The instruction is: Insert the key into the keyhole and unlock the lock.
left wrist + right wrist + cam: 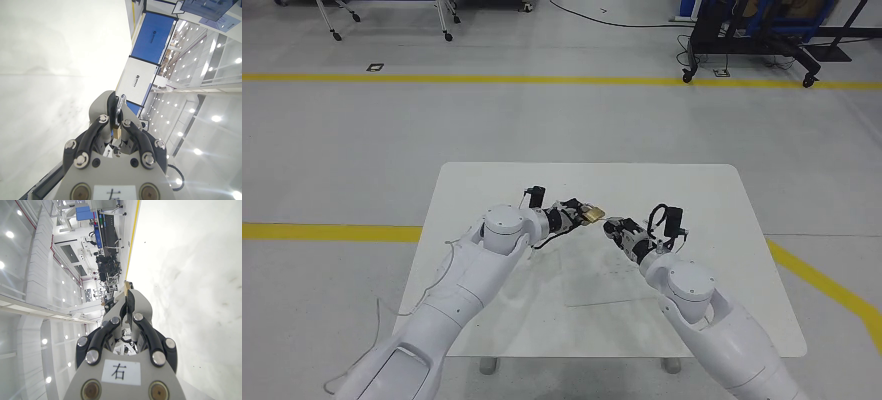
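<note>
Brass lock (117, 132) pinched in left gripper (118, 111); key (126, 287) pinched in right gripper (128, 295) just beside it, apparently uninserted; insertion and turning remain.

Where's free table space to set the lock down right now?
Bare: the table strip along the far edge, the side beyond the right gripper, and the near middle between the arms. Crowded: centre, where the left gripper with lock faces the key.

Tally as I see it from the console: one brass lock (593, 213), one key (126, 288), one white table (722, 200), two grippers: left gripper (117, 113) and right gripper (127, 296).
</note>
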